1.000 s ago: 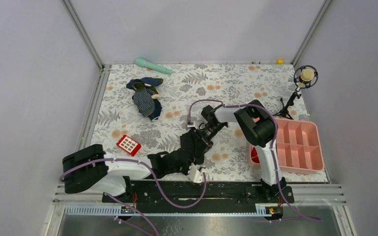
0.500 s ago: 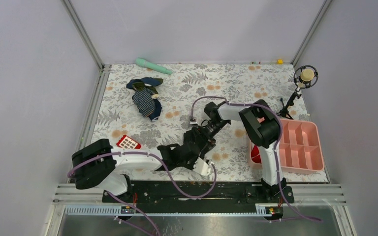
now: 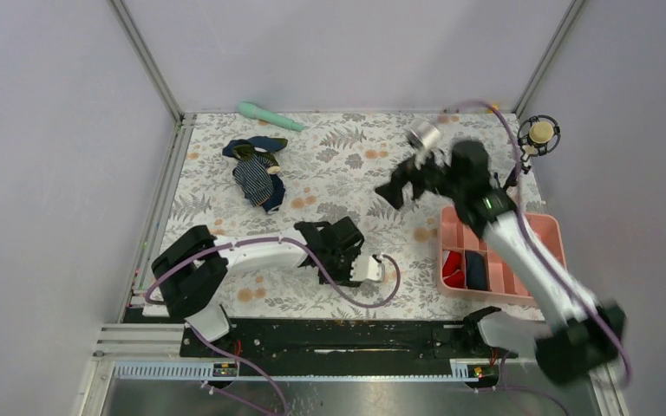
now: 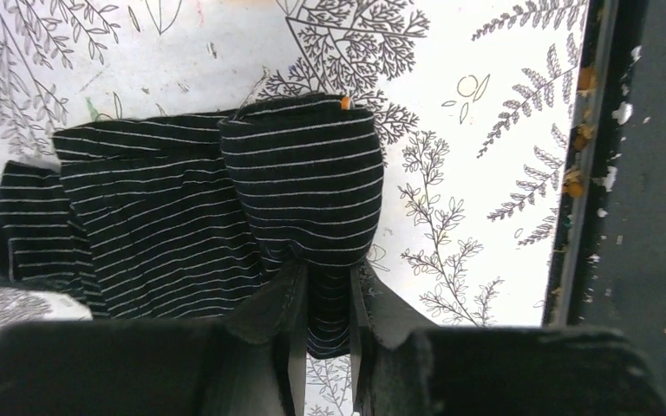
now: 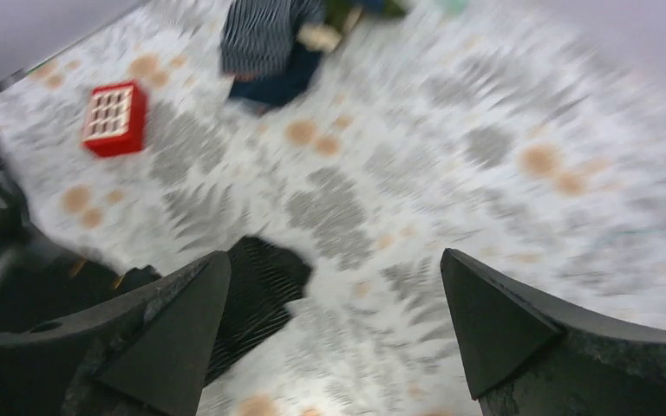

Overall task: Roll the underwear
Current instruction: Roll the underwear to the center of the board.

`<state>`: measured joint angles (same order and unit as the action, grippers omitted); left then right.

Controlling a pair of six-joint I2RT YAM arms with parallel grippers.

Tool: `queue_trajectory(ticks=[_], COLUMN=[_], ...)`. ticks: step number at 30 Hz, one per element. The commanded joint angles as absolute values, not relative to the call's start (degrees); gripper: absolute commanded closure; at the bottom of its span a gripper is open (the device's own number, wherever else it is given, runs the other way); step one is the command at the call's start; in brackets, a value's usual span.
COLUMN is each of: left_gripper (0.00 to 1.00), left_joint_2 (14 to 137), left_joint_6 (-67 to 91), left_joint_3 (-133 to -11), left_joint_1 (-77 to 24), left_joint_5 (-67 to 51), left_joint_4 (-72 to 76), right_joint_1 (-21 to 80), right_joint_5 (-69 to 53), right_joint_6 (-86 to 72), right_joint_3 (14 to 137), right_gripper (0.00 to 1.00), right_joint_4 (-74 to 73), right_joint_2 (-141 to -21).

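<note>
Underwear (image 4: 182, 208) lies bunched on tabletop (image 4: 477, 113), toward the near side. Left claw (image 4: 325, 299) clamped on a folded edge. Keep the pinch tight, turn wrist slowly so layers wind evenly. Right claw (image 5: 331, 260) apart, empty, aloft — best brought down to pin the loose end.

Left wrist view: underwear (image 4: 225, 199) runs off left edge; near fold buried between 2 fingers (image 4: 288, 325) of left gripper (image 4: 323, 299). Top view: I can't separate underwear from that gripper, all 1 dark mass. Right arm (image 3: 494, 217) smeared, right gripper (image 3: 396, 185) only dark blur. Right wrist view blurred throughout: red keypad (image 5: 114, 119) keys unreadable, navy garment (image 5: 269, 35) cut by top edge.
</note>
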<state>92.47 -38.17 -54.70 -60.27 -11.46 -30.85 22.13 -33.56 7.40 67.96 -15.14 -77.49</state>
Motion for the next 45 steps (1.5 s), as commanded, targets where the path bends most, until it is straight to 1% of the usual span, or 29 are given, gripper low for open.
queue_trajectory(ticks=[1,2,5,9,12,13,15,19,23,27,33,37,42,45], left_gripper=[1.00,1.00,1.00,1.00,1.00,1.00,1.00,1.00,1.00,1.00,1.00,1.00,0.99,0.99], left_joint_2=[99.4,100.4,104.2,108.4,111.4,112.1,113.6,116.5,118.9,119.3,120.9,121.9,122.1,122.2], left_joint_6=[-35.2,-36.3,-37.0,-36.3,-36.4,-36.4,-37.6,-39.9,-41.4,-41.1,-42.5,-42.8,-43.2,-43.1], left_joint_3=[-57.4,-58.8,-63.5,-68.4,-71.5,-72.1,-73.3,-75.9,-77.7,-78.0,-79.4,-80.3,-80.6,-80.6], left_joint_1=[-56.3,-55.0,-50.5,-45.1,-42.3,-41.6,-40.3,-38.5,-37.0,-36.2,-35.9,-35.6,-35.0,-34.3], left_joint_5=[-29.6,-32.0,-37.7,-43.1,-46.3,-47.1,-48.7,-51.2,-52.7,-53.1,-54.1,-54.7,-55.4,-56.1], left_joint_4=[-44.8,-46.5,-51.0,-53.9,-55.7,-56.2,-57.8,-61.8,-64.5,-64.5,-66.8,-67.7,-68.1,-68.1], right_joint_1=[22.8,22.8,22.8,22.9,26.1,27.5,31.4,40.4,44.4,46.7,52.0,54.0,55.3,55.6], right_joint_5=[-16.8,-18.7,-27.3,-42.1,-45.2,-45.3,-44.1,-37.6,-33.6,-32.2,-29.0,-28.2,-27.4,-26.9], right_joint_6=[8.4,10.4,17.1,26.9,32.3,34.0,35.5,37.4,37.9,38.7,37.2,36.4,34.6,33.8], right_joint_3=[42.2,41.1,42.4,37.6,34.0,33.1,31.0,27.7,29.6,30.6,32.0,33.1,34.5,35.1], right_gripper=[0.01,0.01,0.01,0.19,0.31,0.34,0.34,0.27,0.25,0.23,0.22,0.23,0.30,0.36], right_joint_4=[18.5,15.1,-7.3,-26.5,-31.7,-31.6,-27.0,-10.6,-0.9,9.2,16.9,17.7,17.2,17.3], right_joint_2=[-52.3,-48.8,-41.2,-32.2,-33.6,-34.8,-37.3,-46.4,-59.4,-68.6,-75.0,-78.1,-81.9,-84.0])
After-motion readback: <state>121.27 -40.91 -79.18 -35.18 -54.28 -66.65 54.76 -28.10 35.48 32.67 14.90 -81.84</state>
